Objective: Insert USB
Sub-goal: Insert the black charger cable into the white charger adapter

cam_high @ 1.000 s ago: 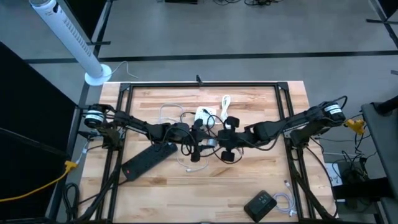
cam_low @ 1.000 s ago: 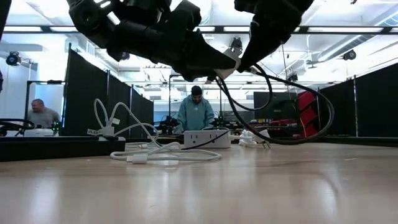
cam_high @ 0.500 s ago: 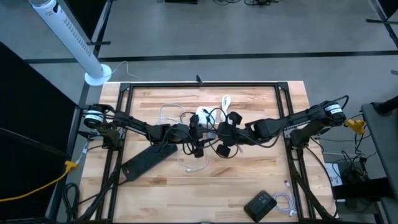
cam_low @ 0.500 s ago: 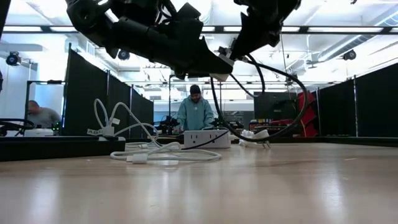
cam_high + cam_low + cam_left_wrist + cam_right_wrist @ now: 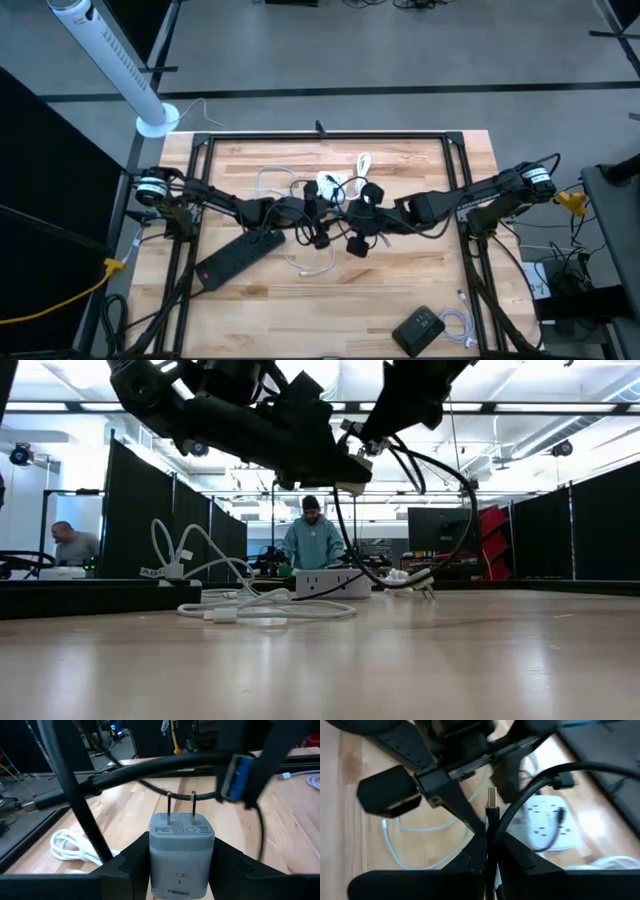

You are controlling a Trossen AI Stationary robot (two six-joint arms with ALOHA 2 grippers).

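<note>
A grey-white wall charger [image 5: 182, 856] with two metal prongs [image 5: 181, 803] sits in my left gripper [image 5: 182, 847], held above the table's middle [image 5: 318, 207]. My right gripper [image 5: 491, 839] is shut on a black USB plug [image 5: 492, 815]. The plug's metal tip [image 5: 491, 798] points toward the left arm. In the left wrist view the plug's blue-lined end [image 5: 238, 776] hangs just beyond the prongs, apart from the charger. In the low view both grippers meet high over the table [image 5: 355, 452]. The plug's black cable [image 5: 455, 540] hangs in a loop above the wood. My left gripper pinches the charger's two opposite side faces [image 5: 156, 851] between its fingers, coming at it nearly level from the table's left. The prongs point away from the wrist. The charger is lifted clear of the table. My right gripper pinches the USB plug's black body [image 5: 492, 827] between its two fingers, which lie along it, slanting down from the table's right. The metal tip sticks out past the fingertips. The plug is lifted clear and its cable hangs slack.
A white power strip [image 5: 330, 183] lies behind the grippers. A black power strip [image 5: 235, 258] lies at the left, with a loose white cable [image 5: 315, 262] beside it. A small black box [image 5: 418, 327] sits by the near edge. People sit beyond the table [image 5: 313, 540].
My right gripper has risen with the USB plug. The cable loop below it has been drawn up and left. My left gripper has turned its wrist, swinging the charger toward the far edge, without moving off.
</note>
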